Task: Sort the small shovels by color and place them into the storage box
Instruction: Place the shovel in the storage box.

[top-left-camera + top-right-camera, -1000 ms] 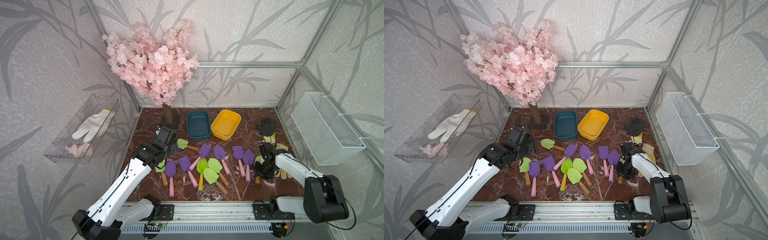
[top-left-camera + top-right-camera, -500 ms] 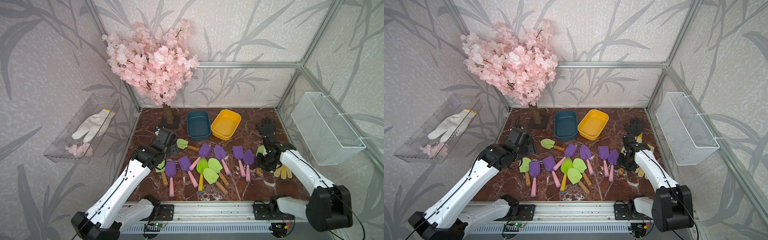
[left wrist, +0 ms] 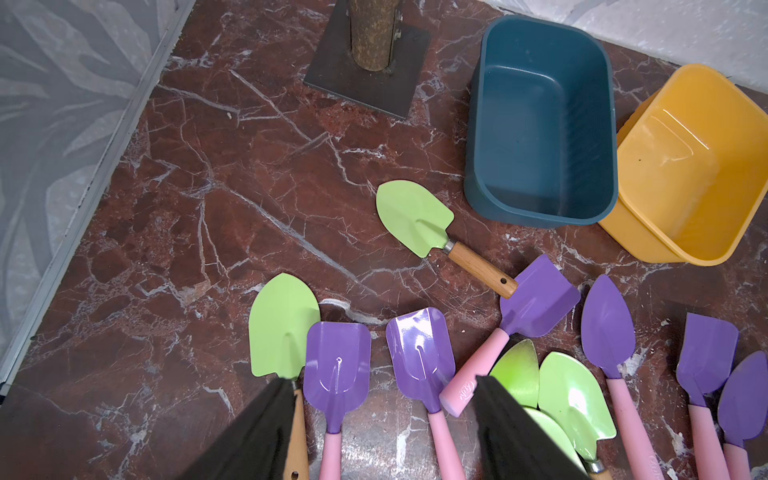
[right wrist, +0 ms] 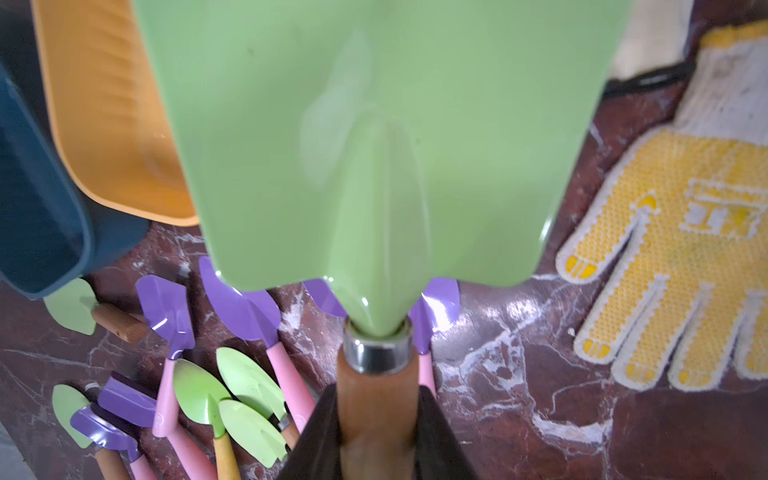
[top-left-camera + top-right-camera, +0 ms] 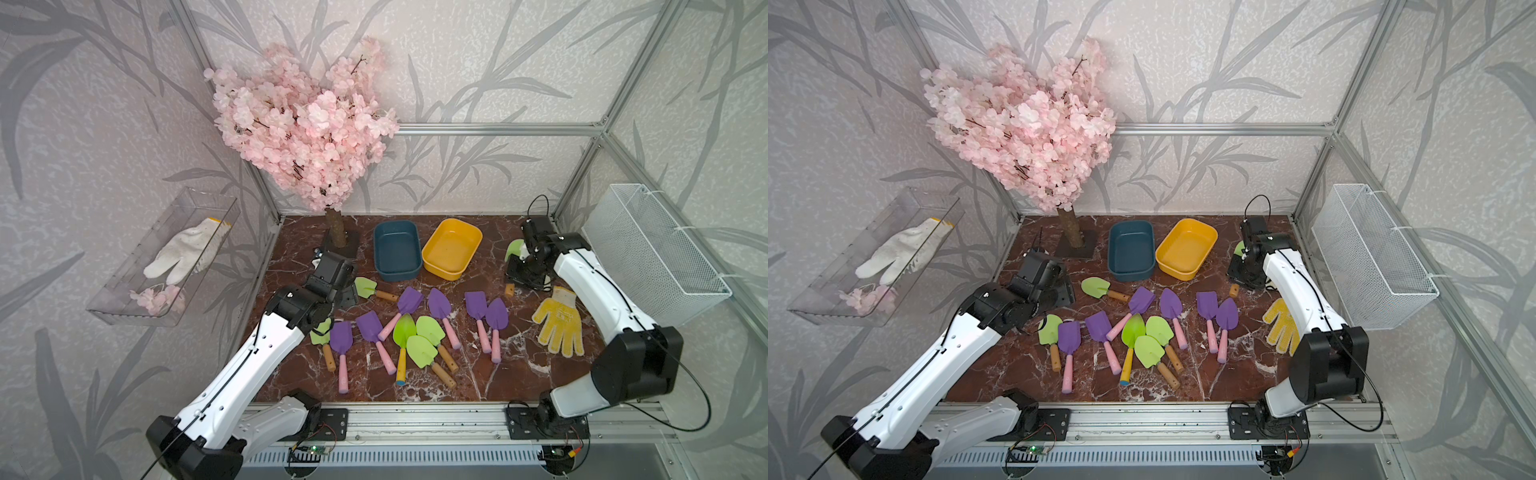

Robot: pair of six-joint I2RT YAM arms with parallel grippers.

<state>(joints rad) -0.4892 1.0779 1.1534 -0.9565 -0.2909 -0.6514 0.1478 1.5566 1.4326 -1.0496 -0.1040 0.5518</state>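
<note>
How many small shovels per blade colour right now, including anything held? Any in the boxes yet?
Purple-bladed shovels with pink handles: 6, all on the red marble table.
Green-bladed shovels: 6; 5 on the table, 1 green wooden-handled shovel clamped in the right gripper.
Total: 12. None in the blue plastic box or the yellow plastic box.
</note>
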